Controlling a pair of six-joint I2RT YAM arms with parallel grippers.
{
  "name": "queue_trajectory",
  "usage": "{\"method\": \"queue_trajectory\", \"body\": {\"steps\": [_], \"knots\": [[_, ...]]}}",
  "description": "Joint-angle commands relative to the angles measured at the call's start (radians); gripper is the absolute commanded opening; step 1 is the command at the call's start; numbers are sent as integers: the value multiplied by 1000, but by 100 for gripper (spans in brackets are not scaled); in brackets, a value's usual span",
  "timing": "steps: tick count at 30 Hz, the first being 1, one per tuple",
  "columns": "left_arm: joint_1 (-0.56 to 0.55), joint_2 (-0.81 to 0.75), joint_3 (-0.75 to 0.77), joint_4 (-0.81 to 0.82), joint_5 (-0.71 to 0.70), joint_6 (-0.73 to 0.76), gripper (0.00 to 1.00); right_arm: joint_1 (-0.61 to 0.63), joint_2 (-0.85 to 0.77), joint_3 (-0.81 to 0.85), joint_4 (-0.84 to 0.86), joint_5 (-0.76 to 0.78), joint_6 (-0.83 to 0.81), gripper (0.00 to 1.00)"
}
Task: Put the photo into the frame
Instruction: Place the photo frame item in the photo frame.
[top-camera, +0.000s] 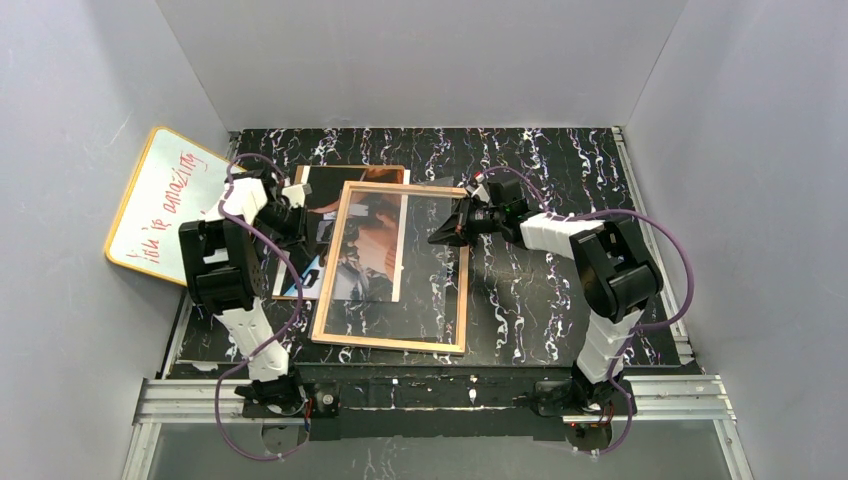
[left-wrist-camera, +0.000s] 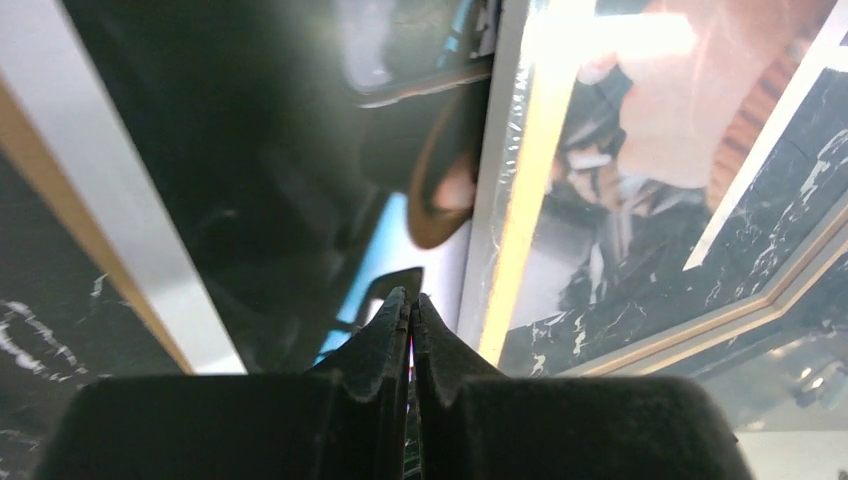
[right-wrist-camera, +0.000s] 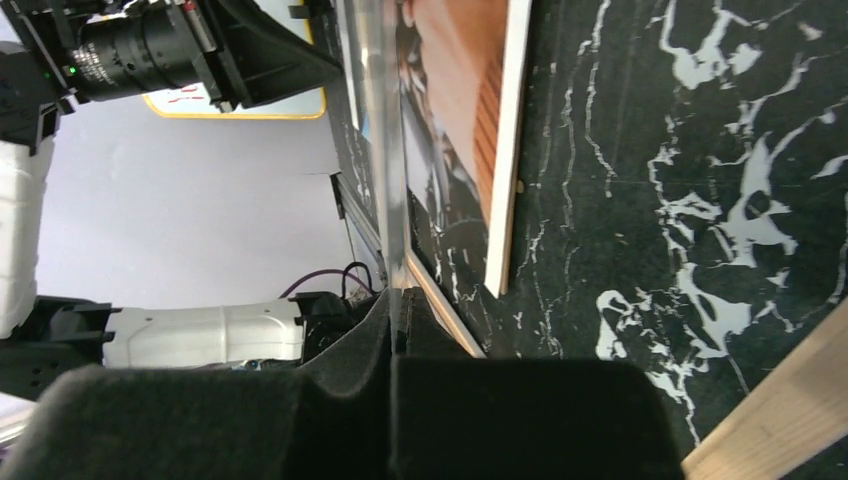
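The wooden frame (top-camera: 390, 343) lies tan side up on the black marbled table (top-camera: 560, 300), at the centre of the top view. Inside its opening, right of centre, the right gripper (top-camera: 440, 236) has its jaws clamped on the edge of a clear sheet (right-wrist-camera: 383, 150). The photo (top-camera: 372, 240) lies flat, picture up, centre left. Its right part shows through the frame's opening and its left part reaches past the frame's left rail. There the left gripper (top-camera: 303, 228) sits with jaws together, and a grip cannot be told. A whiteboard (top-camera: 165, 205) leans at the upper left.
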Motion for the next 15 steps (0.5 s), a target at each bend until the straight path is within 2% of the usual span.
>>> {"method": "queue_trajectory", "body": {"steps": [1, 15], "knots": [[-32, 1, -25, -22, 42, 14, 2, -6, 19, 39, -2, 4, -59, 1], [-54, 6, -40, -11, 36, 11, 2, -30, 41, 32, -24, 19, -123, 1]]}}
